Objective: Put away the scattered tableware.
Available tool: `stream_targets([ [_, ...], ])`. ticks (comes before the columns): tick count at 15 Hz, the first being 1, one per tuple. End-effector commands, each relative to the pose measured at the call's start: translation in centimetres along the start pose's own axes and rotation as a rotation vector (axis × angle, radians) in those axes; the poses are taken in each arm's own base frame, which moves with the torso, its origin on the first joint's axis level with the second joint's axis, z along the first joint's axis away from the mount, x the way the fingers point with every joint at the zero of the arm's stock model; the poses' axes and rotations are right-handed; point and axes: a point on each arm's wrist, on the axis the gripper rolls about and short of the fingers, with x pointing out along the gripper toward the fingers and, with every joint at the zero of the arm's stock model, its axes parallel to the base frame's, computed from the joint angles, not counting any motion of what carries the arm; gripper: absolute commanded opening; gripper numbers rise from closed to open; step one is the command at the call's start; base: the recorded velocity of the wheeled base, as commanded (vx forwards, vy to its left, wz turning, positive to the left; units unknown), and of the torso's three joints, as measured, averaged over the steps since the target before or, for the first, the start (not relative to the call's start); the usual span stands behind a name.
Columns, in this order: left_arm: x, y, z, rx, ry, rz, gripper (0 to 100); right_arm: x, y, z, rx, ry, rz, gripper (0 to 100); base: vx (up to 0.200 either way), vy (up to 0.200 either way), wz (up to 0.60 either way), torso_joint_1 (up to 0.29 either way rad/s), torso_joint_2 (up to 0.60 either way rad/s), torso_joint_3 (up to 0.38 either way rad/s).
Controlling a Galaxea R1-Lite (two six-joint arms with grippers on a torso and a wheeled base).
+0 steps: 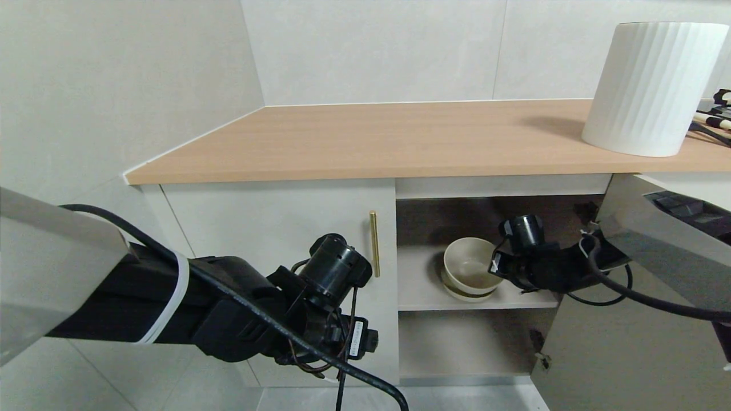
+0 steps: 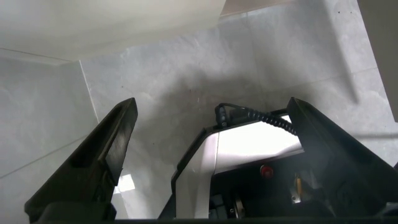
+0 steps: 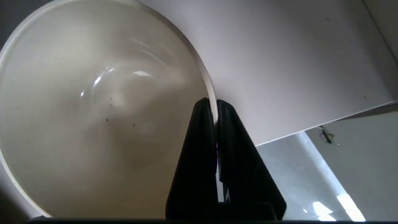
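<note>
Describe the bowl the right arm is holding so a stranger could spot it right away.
Under the wooden counter, look into the open cabinet's upper shelf. The cream bowl is the deep one over a flatter dish, its rim pinched by the right gripper.

In the head view the bowl covers most of a dish beneath it. Only a thin edge of the dish shows, so its kind cannot be told. The right gripper hides the bowl's rim on that side, and its fingertips are too small there to make out. In the right wrist view the bowl runs off the picture's edges and the fingers cover a stretch of rim. The utensils sit partly behind the white container and are cut by the right edge. The open cupboard door runs off the bottom and right edges. In the head view the wrist hides the fingers of the left gripper.
</note>
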Motion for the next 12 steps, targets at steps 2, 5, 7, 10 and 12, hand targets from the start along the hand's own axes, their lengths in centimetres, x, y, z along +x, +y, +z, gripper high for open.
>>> stream_targets([
  [2, -0.01, 0.01, 0.01, -0.001, 0.000, 0.001, 100, 0.33, -0.06, -0.34, -0.003, 0.008, -0.005, 0, 0.000, 0.000, 0.00, 0.000, 0.00, 0.000],
  [5, -0.01, 0.01, 0.01, -0.001, 0.000, 0.001, 100, 0.29, 0.02, -0.45, -0.006, 0.010, -0.003, 0, 0.000, 0.000, 0.00, 0.000, 0.00, 0.000],
  [7, -0.01, 0.01, 0.01, -0.001, 0.000, 0.001, 100, 0.27, 0.08, -0.49, -0.007, 0.011, -0.002, 0, 0.000, 0.000, 0.00, 0.000, 0.00, 0.000],
  [10, 0.00, 0.06, 0.03, -0.002, -0.001, 0.001, 100, 0.27, 0.12, -0.68, -0.012, 0.015, -0.002, 0, 0.000, 0.000, 0.00, 0.000, 0.00, 0.000],
  [12, -0.01, 0.01, 0.01, -0.001, 0.000, 0.001, 100, 0.32, 0.13, -0.69, -0.012, 0.015, -0.002, 0, 0.000, 0.000, 0.00, 0.000, 0.00, 0.000],
])
